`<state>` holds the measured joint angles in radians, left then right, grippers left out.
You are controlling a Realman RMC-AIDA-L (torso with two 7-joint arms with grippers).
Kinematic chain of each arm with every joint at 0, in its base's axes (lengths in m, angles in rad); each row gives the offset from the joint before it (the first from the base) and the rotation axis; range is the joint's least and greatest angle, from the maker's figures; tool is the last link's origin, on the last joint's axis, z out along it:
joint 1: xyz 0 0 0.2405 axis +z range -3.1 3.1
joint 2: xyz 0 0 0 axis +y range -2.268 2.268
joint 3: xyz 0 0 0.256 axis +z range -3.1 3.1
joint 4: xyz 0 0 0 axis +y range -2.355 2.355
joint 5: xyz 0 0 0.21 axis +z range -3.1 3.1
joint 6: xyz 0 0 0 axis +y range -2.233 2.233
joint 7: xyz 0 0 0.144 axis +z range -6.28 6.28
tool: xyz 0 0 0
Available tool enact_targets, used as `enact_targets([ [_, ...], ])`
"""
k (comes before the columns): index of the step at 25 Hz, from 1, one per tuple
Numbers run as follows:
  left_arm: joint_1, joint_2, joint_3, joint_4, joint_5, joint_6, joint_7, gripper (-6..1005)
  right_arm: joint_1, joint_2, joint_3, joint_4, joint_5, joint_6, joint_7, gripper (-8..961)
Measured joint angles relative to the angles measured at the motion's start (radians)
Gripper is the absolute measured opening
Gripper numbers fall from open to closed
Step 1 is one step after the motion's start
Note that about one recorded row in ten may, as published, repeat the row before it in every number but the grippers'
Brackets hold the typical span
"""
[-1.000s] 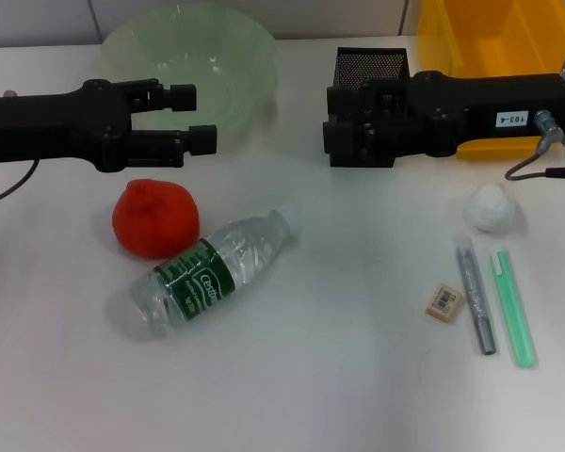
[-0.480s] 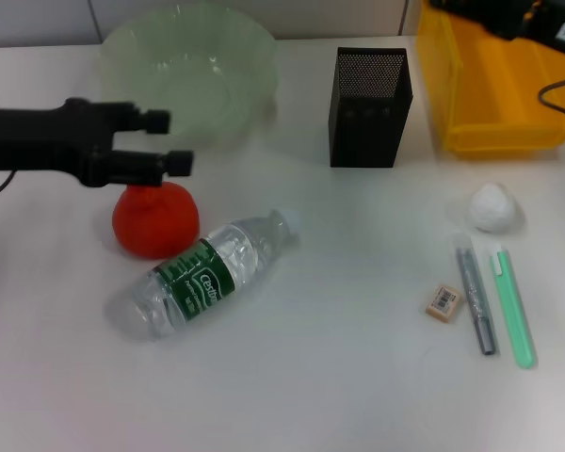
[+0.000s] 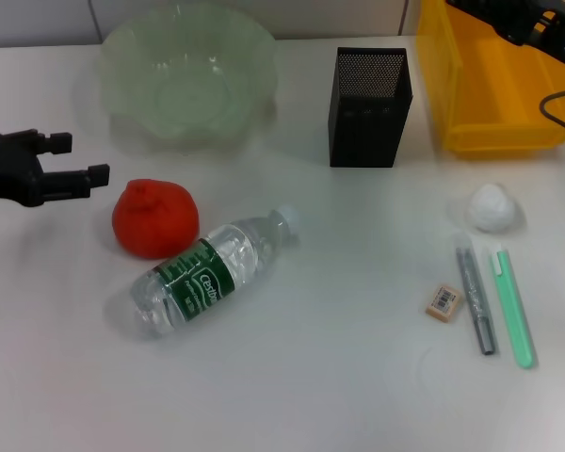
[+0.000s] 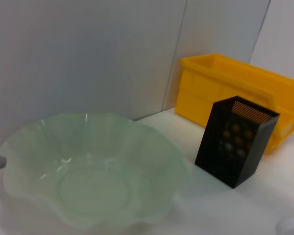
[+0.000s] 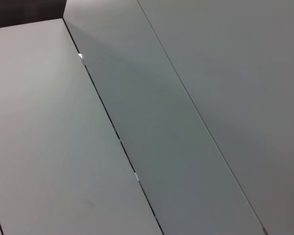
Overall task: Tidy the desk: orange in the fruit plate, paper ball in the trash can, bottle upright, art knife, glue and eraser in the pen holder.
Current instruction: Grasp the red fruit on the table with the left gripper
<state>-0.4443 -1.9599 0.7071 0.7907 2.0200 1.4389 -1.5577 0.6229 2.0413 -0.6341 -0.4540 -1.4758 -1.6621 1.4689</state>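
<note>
- Two arms were stretched over the middle of the desk a second ago; now the left gripper (image 3: 75,158) sits at the left edge of the frame, just left of the orange (image 3: 155,218), with its two fingers spread apart and nothing between them.
- The right arm has withdrawn to the upper right corner, above the trash can (image 3: 490,85); only part of it shows, and I cannot tell how its fingers stand. Its wrist view shows only a bare wall.
- My reading: both arms have pulled back, and with the left one beside the orange and open, that fruit looks like the first job. No item is in its place yet.
- The orange is a red-orange round fruit with a knobby top, lying left of centre, touching or nearly touching the bottle (image 3: 207,273) and apart from the fruit plate (image 3: 184,66) in the upper left.
- The bottle lies on its side, cap toward the centre, green label up.
- The pen holder (image 3: 370,94) stands upper centre, empty as far as can be seen.
- At lower right lie the eraser (image 3: 443,302), a grey art knife (image 3: 476,301) and a green glue stick (image 3: 514,309), with the paper ball (image 3: 493,207) above them.
</note>
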Motion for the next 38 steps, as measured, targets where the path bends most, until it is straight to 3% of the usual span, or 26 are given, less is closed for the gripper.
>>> enact_targets([
  [6, 0.022, -0.03, -0.002, -0.011, -0.001, -0.03, 0.057, 831, 0.011, 0.009, -0.004, 0.002, -0.002, 0.0, 0.008, 839],
  [7, 0.03, -0.049, -0.008, -0.012, -0.003, -0.042, 0.092, 831, 0.017, 0.01, -0.006, 0.002, -0.011, 0.0, 0.013, 839],
  [10, 0.032, -0.059, -0.01, -0.017, -0.004, -0.057, 0.111, 830, 0.021, 0.01, -0.006, 0.003, -0.018, 0.0, 0.018, 839],
  [23, 0.018, -0.064, -0.002, -0.051, -0.004, -0.021, 0.116, 829, 0.033, 0.008, -0.07, 0.003, -0.021, 0.036, 0.023, 839],
  [32, 0.004, -0.096, -0.002, -0.098, 0.002, -0.083, 0.164, 827, 0.033, 0.01, -0.081, 0.0, -0.021, 0.049, 0.023, 839],
  [38, -0.001, -0.099, -0.006, -0.127, -0.002, -0.105, 0.192, 826, 0.025, 0.009, -0.081, 0.0, -0.021, 0.043, 0.023, 838],
])
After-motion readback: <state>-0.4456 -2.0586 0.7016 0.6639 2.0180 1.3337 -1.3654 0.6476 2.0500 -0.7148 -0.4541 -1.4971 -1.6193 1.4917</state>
